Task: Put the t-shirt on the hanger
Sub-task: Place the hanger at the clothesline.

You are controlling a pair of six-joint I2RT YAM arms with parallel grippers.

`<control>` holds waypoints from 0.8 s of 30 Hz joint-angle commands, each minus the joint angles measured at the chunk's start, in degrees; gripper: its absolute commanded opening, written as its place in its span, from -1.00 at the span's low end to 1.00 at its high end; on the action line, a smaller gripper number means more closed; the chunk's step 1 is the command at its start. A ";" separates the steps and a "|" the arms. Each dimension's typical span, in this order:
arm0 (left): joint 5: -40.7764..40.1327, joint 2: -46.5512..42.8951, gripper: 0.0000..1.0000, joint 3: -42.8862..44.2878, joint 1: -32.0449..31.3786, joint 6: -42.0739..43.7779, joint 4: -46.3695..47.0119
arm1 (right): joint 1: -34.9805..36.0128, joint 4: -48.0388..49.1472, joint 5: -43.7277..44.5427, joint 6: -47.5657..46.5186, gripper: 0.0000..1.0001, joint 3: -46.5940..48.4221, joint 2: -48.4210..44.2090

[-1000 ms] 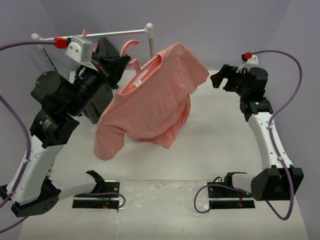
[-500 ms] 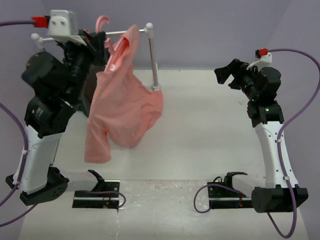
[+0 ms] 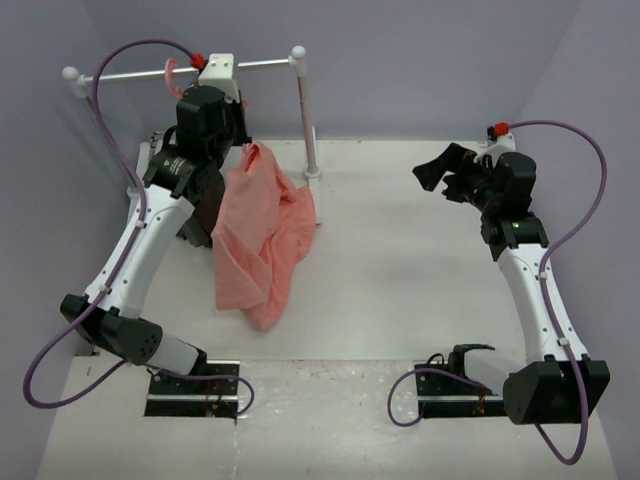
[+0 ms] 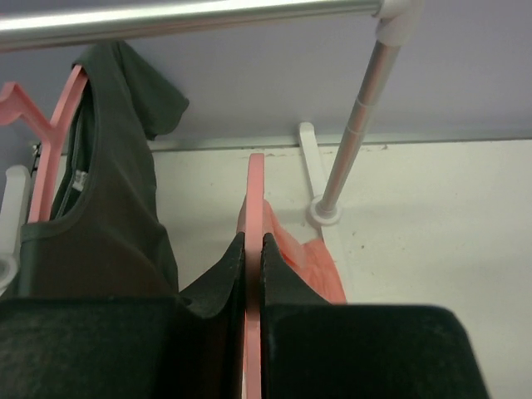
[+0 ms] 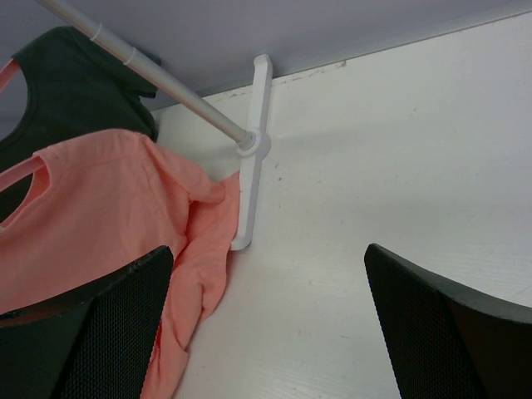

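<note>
A silver clothes rail (image 3: 270,64) stands at the far-left corner of the white table (image 3: 420,270). Below the rail, left of its right-hand post (image 4: 356,125), hangs a dark grey shirt (image 4: 116,208) on its own pink hanger (image 4: 52,145).

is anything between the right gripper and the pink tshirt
Yes: the rack's upright post and its foot stand right beside the t-shirt, on the side facing the right gripper. The gripper is open and apart from both.
</note>
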 commanded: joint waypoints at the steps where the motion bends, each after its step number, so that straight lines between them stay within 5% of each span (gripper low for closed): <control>1: 2.68 4.02 -1.00 9.46 1.33 -1.35 10.62 | -0.14 5.42 -4.17 2.78 0.97 -2.16 -2.12; 9: -0.05 16.93 -1.00 27.98 3.77 -0.76 10.47 | -0.14 7.64 -6.39 3.50 0.97 -5.18 -3.55; 24: 1.64 21.74 -1.00 24.13 9.67 -0.90 17.36 | -0.14 9.20 -7.70 3.46 0.98 -6.76 -3.17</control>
